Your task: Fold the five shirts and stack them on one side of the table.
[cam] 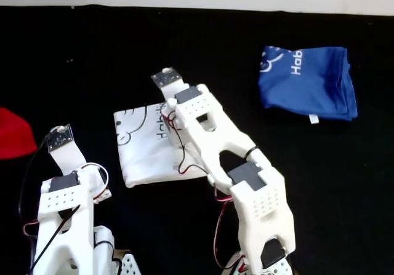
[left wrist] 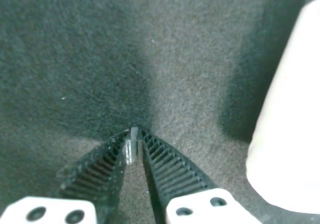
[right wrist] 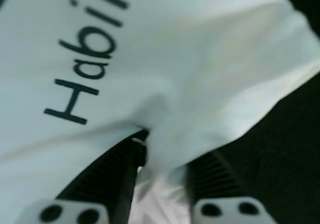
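Your right arm (cam: 212,133) has its jaws at the edge of the white shirt (cam: 144,155), and that grip is what matters next. In the right wrist view the jaws stand at a narrow gap with a ridge of white cloth between them, but they are still closing, so don't count them as clamped on the shirt yet. From those jaws, nearly all of the shirt lies toward your left arm (cam: 61,201). The shirt lies flat on the black surface (cam: 92,53) as a near-square panel with no clear long axis. The folded blue shirt (cam: 308,81) lies on the opposite side of the right jaws, well apart from them, with bare surface between. If that is where the stack goes, the pull probably runs away from the left arm, with the cloth trailing behind the grip. The right arm is much the nearer one to the blue shirt. Your left jaws are closed tip to tip on nothing, low over the surface just beside the white shirt's other edge. A red shirt (cam: 12,133) lies beyond them, away from the white one.
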Motion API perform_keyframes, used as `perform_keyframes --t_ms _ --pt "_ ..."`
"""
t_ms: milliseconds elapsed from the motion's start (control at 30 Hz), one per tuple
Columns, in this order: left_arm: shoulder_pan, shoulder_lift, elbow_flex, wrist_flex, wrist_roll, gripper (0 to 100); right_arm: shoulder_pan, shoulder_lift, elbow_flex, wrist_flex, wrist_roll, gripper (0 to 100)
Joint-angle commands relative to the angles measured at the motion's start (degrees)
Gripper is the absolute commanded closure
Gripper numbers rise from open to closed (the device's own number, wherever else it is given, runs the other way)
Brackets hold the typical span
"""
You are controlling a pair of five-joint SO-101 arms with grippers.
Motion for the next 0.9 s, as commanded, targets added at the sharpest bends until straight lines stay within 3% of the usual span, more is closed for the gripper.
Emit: perform_keyframes --t_ms 0,200,433,700,867 --pt "-1.27 -0.31 -0.13 -2.02 0.44 98 4.09 1.89 -4.88 5.76 0.62 99.3" --pt "-1.27 -0.31 -0.13 -2.02 0.44 98 13.41 -1.54 -23.78 19.91 2.37 99.3" --pt "-1.27 -0.31 -0.13 -2.02 0.35 98 22.46 -9.27 -43.03 29.23 17.76 99.3" --pt "-1.27 -0.31 -0.13 -2.02 0.35 98 32.57 -9.80 -53.23 29.41 26.46 99.3" --pt "-1.27 -0.31 -0.04 -2.02 0.35 98 40.66 -3.74 -52.70 20.53 31.56 99.3"
